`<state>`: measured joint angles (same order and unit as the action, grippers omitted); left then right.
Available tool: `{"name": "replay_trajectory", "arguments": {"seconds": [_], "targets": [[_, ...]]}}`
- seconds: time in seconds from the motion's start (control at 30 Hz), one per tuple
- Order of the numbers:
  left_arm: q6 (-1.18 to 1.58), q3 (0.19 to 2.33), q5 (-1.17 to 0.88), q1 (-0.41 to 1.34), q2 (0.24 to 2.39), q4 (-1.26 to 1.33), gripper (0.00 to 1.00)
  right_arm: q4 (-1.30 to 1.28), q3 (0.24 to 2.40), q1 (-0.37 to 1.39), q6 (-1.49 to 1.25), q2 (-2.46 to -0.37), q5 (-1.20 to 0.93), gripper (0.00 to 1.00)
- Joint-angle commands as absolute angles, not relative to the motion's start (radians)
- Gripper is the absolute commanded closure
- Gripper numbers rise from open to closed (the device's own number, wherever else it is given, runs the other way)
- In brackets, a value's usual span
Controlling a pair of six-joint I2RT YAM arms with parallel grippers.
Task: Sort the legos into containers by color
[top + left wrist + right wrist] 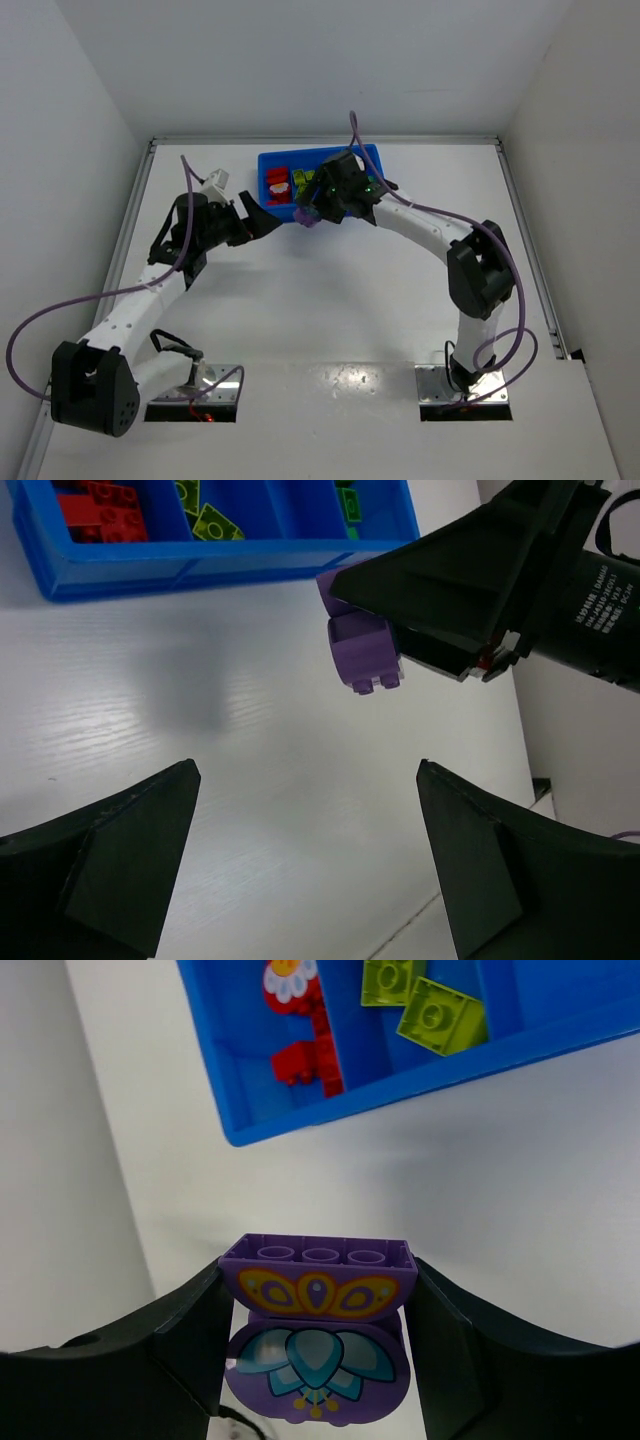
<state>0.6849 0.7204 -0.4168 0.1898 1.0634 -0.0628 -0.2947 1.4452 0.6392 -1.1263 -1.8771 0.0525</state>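
My right gripper [318,1295] is shut on a purple lego cluster [318,1335] of two joined bricks printed with a flower and a crown pattern. It holds them above the table, just short of the blue tray's near wall [400,1085]. In the top view the purple cluster [305,215] hangs at the tray's front wall, near its middle. My left gripper [306,770] is open and empty, well above bare table, facing the purple cluster [362,650]. Red legos [310,1050] lie in the end compartment, and yellow-green legos [425,1005] lie in the one beside it.
In the left wrist view, green legos [348,500] show in a further compartment of the tray [230,562]. The tray stands at the table's far edge, close to the back wall. White walls close in the table at left and right.
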Motion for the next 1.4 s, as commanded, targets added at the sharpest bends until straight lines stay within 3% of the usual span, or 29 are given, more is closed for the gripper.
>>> {"name": "replay_trajectory", "arguments": {"seconds": [0.0, 1.0, 1.13, 1.23, 1.33, 1.37], "targets": [[0.795, 0.718, -0.390, 0.212, 1.101, 0.052, 0.05, -0.311, 1.509, 0.647, -1.264, -1.890, 0.058, 1.00], [0.779, 0.807, -0.368, 0.285, 1.258, 0.182, 0.11, -0.282, 1.557, 0.706, -1.264, -1.908, 0.022, 1.00], [0.779, 0.816, -0.368, 0.285, 1.269, 0.204, 0.17, -0.273, 1.557, 0.716, -1.264, -1.908, 0.012, 1.00], [0.779, 0.816, -0.368, 0.285, 1.278, 0.204, 0.31, -0.273, 1.566, 0.725, -1.273, -1.908, 0.012, 1.00], [0.779, 0.816, -0.377, 0.295, 1.278, 0.204, 0.50, -0.273, 1.575, 0.726, -1.273, -1.908, 0.021, 1.00], [0.779, 0.807, -0.377, 0.295, 1.278, 0.204, 0.65, -0.273, 1.585, 0.726, -1.273, -1.908, 0.021, 1.00]]}}
